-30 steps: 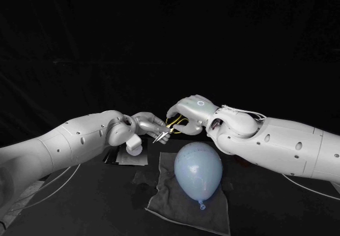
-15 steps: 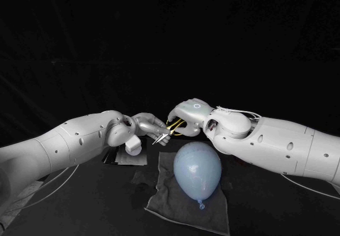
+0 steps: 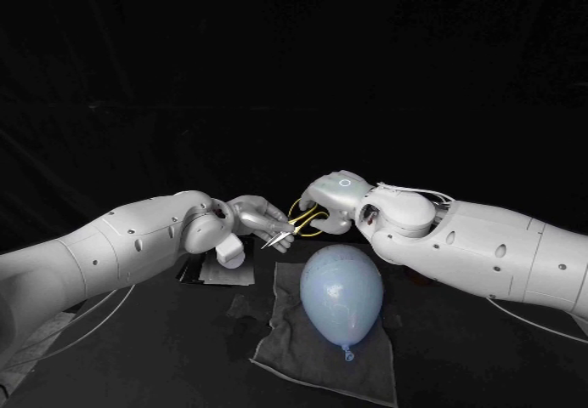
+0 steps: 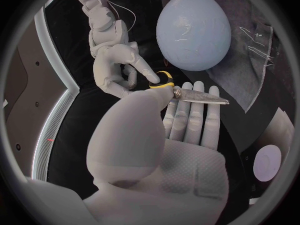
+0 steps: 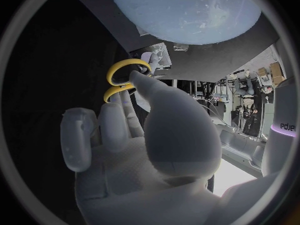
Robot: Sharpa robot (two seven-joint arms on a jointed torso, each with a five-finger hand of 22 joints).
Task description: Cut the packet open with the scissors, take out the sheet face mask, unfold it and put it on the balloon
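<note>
My left hand (image 3: 251,223) holds the scissors (image 3: 289,224) near the pivot, over the table behind the balloon. In the left wrist view the silver blades (image 4: 201,98) lie across its fingers (image 4: 190,120), under the thumb. The yellow handles (image 3: 307,219) point at my right hand (image 3: 333,200). Its thumb tip rests at the handle loops (image 5: 128,67), with fingers behind them; whether it grips them is unclear. The pale blue balloon (image 3: 342,291) lies on a grey cloth (image 3: 294,340) in front of both hands. A flat dark packet (image 3: 218,274) lies under my left hand.
The cloth (image 4: 250,50) reaches toward the table's front edge, with the balloon's knot (image 3: 349,354) pointing at me. Black table (image 3: 147,357) surrounds it. Both forearms slant in from the sides and meet behind the balloon (image 5: 187,10).
My right hand has moved a little left and down onto the scissor handles. My left hand, the scissors and the balloon have stayed in place.
</note>
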